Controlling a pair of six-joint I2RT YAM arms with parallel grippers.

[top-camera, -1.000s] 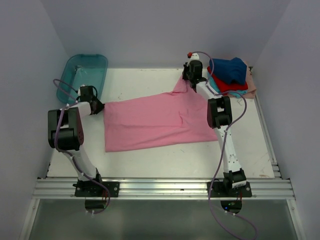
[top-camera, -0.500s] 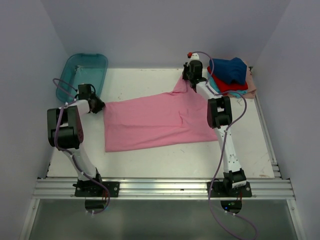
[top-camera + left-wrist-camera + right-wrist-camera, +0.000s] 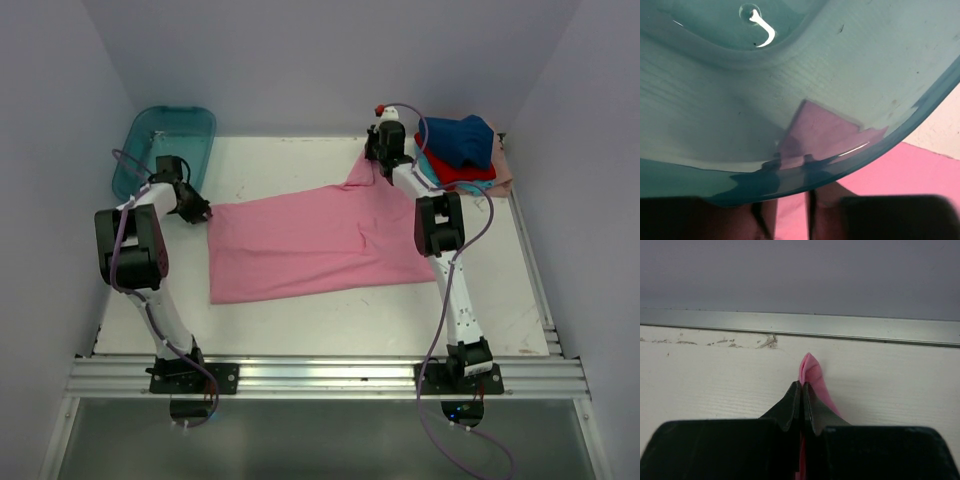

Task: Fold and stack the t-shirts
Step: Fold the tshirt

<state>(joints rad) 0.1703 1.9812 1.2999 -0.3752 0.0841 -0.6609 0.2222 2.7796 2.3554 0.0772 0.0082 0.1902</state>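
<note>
On the table [image 3: 330, 310], mid-surface: the pink t-shirt [image 3: 310, 245] lies spread flat, its long side running left to right, with a shallow crease near the middle. Its far right corner is drawn up into a peak toward the table's far edge.

The right gripper [image 3: 381, 168] sits at that peak. Its jaws are pressed together on a fold of the pink cloth, and a nub of cloth pokes out past the fingertips in the wrist view.

The left gripper [image 3: 199, 211] is at the table's left side, just beside the shirt's far left corner. Its jaws stand part-way apart with nothing clamped between them; pink cloth shows through the gap.

At the table's far left corner is a translucent teal tub [image 3: 186, 112], whose rim fills most of the left wrist view.

At the table's far right corner is a stack — a navy blue t-shirt [image 3: 460, 138] bunched on top, a red t-shirt [image 3: 462, 173] under it, and a pale peach t-shirt [image 3: 504, 172] showing at the right edge.
</note>
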